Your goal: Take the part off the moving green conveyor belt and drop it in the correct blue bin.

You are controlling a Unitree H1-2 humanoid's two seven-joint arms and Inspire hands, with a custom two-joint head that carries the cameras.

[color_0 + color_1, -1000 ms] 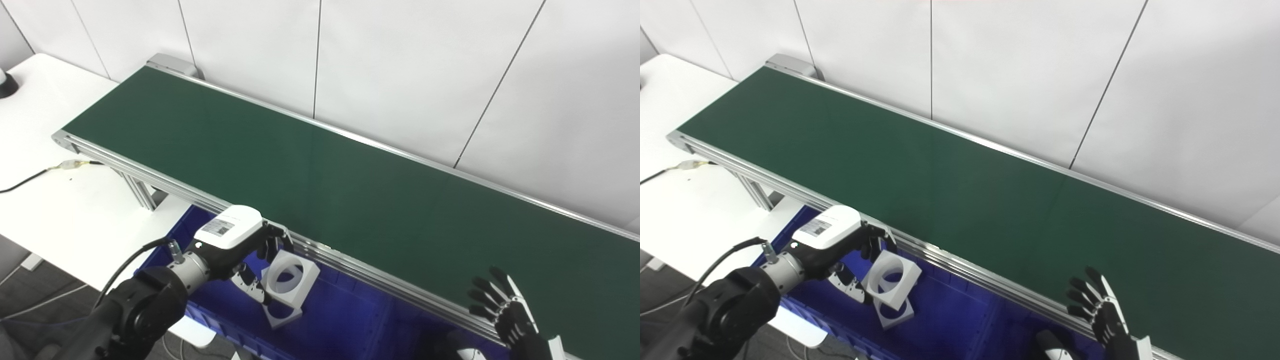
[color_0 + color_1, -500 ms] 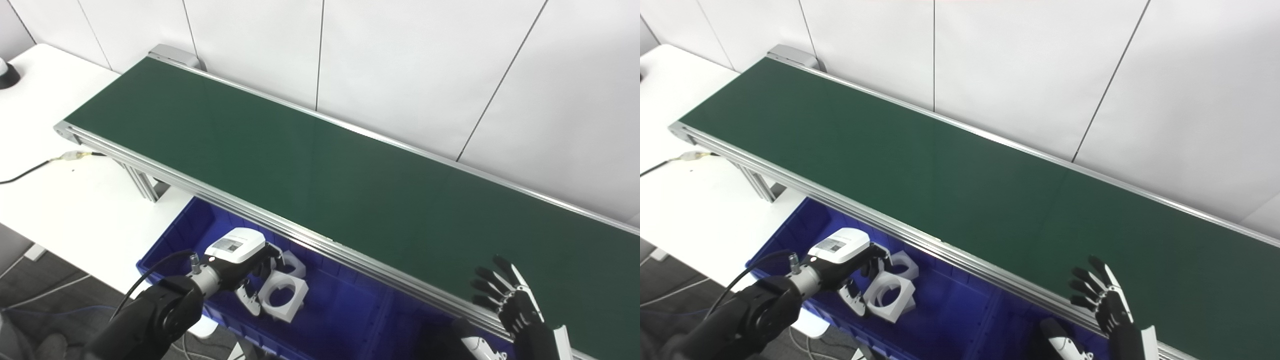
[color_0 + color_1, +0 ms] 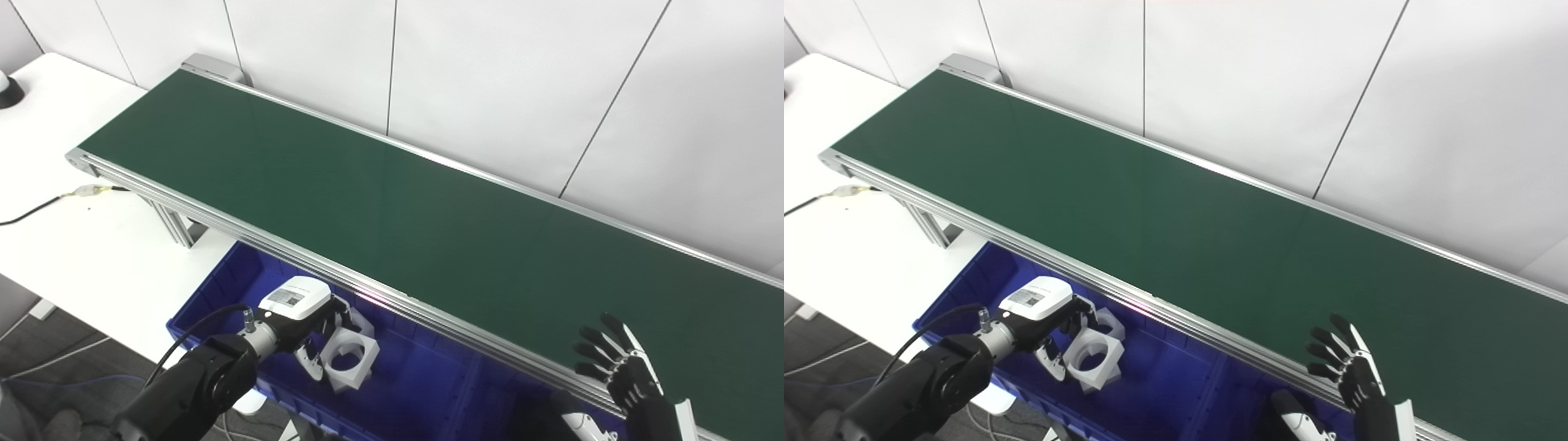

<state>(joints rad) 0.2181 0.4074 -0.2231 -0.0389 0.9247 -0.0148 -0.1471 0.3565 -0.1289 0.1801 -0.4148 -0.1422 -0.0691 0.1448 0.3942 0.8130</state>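
My left hand (image 3: 298,309) reaches down into the blue bin (image 3: 205,293) below the conveyor's near rail. Its thumb and fingers are closed around a corner of a white square part with a round hole (image 3: 349,358). That part rests low in the bin on another white part, and a further white part (image 3: 362,323) lies just behind it. My right hand (image 3: 620,375) is open with fingers spread. It hovers at the near edge of the green conveyor belt (image 3: 392,208) at the lower right. No part shows on the belt.
A white table (image 3: 73,245) carries the belt's left end, with a black cable (image 3: 30,215) lying on it. The belt's aluminium rail (image 3: 429,315) overhangs the bin's far side. White casing of my right arm, only partly seen, shows over the bin's right section. White wall panels stand behind the belt.
My left hand has gone down with the white part from rail height into the bin, onto the parts lying there. The camera shifted a little. My right hand has stayed put.
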